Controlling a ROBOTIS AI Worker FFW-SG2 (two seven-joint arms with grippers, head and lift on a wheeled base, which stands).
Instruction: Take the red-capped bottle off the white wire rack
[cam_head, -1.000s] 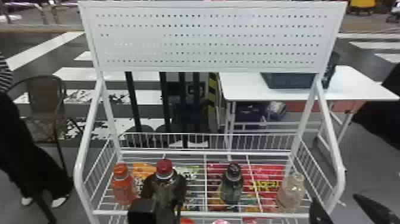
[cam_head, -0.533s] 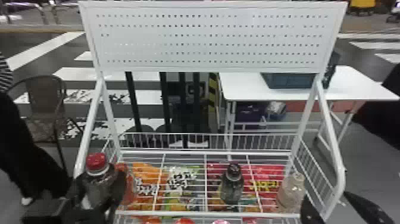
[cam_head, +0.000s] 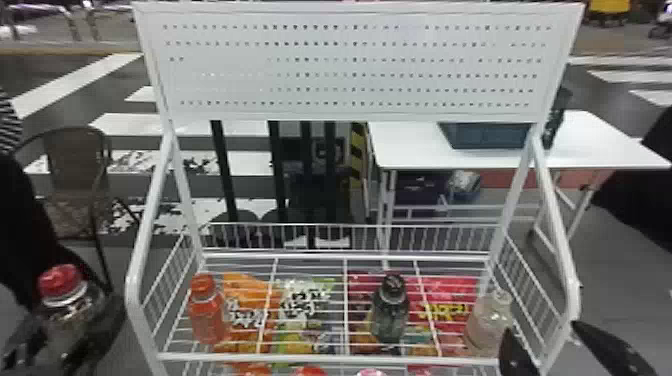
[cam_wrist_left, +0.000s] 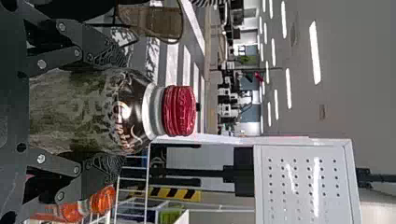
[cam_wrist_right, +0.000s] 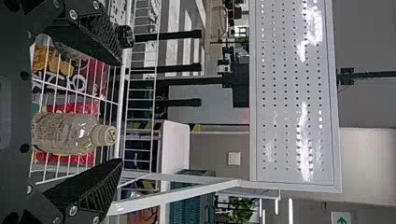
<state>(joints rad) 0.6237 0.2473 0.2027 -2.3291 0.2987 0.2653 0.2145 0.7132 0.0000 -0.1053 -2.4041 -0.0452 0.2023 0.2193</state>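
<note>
Left wrist view: my left gripper (cam_wrist_left: 119, 111) is closed around the red-capped bottle (cam_wrist_left: 88, 112), one finger pressed to each side of its body, with the shoulder and cap standing free beyond the grip. In the head view the bottle is outside the white wire rack (cam_head: 325, 357), past its left side post (cam_head: 131, 290) and close to upright. I judge the removal essentially done, so what the step wants from me now is a steady hold and a calm finish. I should keep an even squeeze, enough that the smooth body cannot slide or turn, but not so hard that it buckles. I should keep the cap uppermost and carry the bottle farther out from the post before any lowering, since a swing back inward could knock the tubing or, past it, the orange-capped bottle (cam_head: 209, 317) at that end of the shelf. The wrist should turn little and slowly, and I would not loosen my fingers until something firm is under the base. My right gripper (cam_wrist_right: 121, 112) waits at the right front corner of the rack, spread wide and empty. Against the earlier head frames, the red cap has travelled a good way: first it is over the shelf's front, to the right of the orange-capped bottle, then it is at the left side post, and now it is beyond it. The orange-capped bottle, partly covered half a second ago, is in plain sight again and appears undisturbed.
</note>
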